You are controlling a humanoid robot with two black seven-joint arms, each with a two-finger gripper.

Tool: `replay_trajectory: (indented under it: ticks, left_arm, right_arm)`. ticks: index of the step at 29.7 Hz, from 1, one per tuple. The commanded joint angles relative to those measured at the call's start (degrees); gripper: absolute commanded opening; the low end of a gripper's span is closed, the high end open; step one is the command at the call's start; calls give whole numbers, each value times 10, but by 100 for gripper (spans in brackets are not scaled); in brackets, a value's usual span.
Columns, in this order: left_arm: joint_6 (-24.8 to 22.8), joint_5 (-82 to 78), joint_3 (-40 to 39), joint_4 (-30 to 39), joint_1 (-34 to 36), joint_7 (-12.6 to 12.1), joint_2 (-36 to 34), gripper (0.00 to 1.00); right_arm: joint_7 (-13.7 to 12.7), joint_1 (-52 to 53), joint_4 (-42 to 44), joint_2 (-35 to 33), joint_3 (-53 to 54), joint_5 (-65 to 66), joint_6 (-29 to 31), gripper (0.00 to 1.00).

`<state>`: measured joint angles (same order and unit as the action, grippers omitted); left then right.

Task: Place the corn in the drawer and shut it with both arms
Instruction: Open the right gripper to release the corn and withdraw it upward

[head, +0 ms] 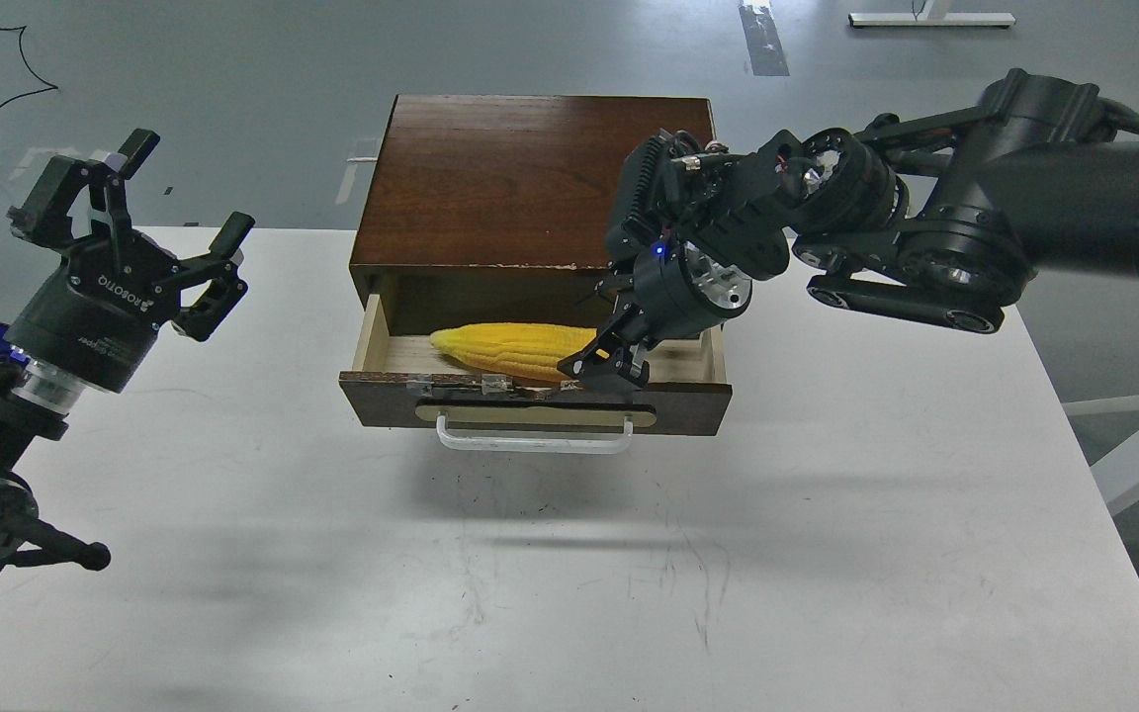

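Left end effector (149,232) raised, fingers spread.

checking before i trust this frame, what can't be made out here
Head view only:
- Thick end of the corn: hidden behind the right gripper.
- Right gripper's fingers: dark and bunched, so grip on the corn is unclear.
- Back of the drawer: covered by the cabinet top.
- Both arms' bases: cut off by the edges.

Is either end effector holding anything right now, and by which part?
The right end effector is partly open around the corn at its thick right end, inside the open drawer. The left end effector is open and holds nothing.
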<state>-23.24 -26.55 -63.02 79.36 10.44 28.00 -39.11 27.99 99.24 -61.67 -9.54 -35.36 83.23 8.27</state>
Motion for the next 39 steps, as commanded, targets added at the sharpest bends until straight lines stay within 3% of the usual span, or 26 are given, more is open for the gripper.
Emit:
replay_trajectory:
  ticks: [1, 6, 10, 15, 17, 23, 24, 28, 33, 39]
  left_arm:
    - [0, 0, 0, 0, 0, 0, -1, 100]
    - [0, 1, 0, 0, 0, 0, -2, 100]
    - [-1, 0, 0, 0, 0, 0, -2, 100]
    - [-1, 0, 2, 0, 0, 0, -1, 100]
    - [-2, 0, 2, 0, 0, 0, -1, 100]
    - [0, 0, 3, -2, 0, 0, -1, 100]
    - [0, 0, 3, -2, 0, 0, -1, 100]
    - [0, 0, 1, -3, 2, 0, 0, 100]
    - [0, -3, 1, -6, 13, 0, -3, 100]
    - [-5, -79, 2, -3, 42, 0, -10, 100]
  right_arm:
    - [0, 6, -2, -7, 1, -1, -10, 69]
    - [0, 37, -18, -54, 27, -14, -21, 69]
    - [0, 43, -38, -126, 84, -78, -20, 76]
    - [0, 22, -54, -226, 128, -269, -19, 94]
    - [0, 0, -54, -245, 136, -325, -19, 94]
    - [0, -200, -41, -327, 263, -555, -23, 97]
    - [0, -201, -41, -327, 263, -555, -23, 97]
    - [0, -392, -28, -328, 394, -626, -23, 100]
    - [0, -549, -21, -311, 511, -660, -23, 100]
    - [0, -644, 28, -267, 587, -686, -16, 100]
